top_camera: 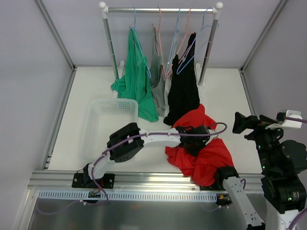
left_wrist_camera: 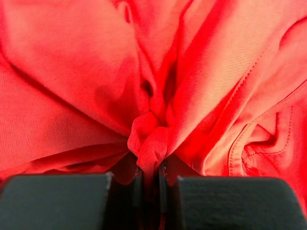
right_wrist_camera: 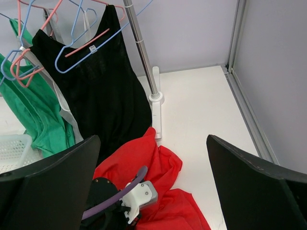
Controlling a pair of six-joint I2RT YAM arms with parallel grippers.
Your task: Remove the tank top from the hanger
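The red tank top [top_camera: 207, 158] lies crumpled on the white table, off any hanger, at the front right of the rack. My left gripper [top_camera: 194, 143] reaches across and sits on top of it. In the left wrist view the gripper [left_wrist_camera: 152, 168] is shut on a pinched fold of the red fabric [left_wrist_camera: 153, 136]. My right gripper [top_camera: 247, 125] is open and empty, held up to the right of the cloth. In the right wrist view the wide-open right gripper [right_wrist_camera: 152, 143] points level towards the rack and wall.
A clothes rack [top_camera: 160, 8] stands at the back with a green top [top_camera: 136, 79], a grey top [top_camera: 157, 72], a black top [top_camera: 184, 91] and several empty pink and blue hangers [top_camera: 184, 36]. A white basket [top_camera: 106, 120] stands left of the cloth.
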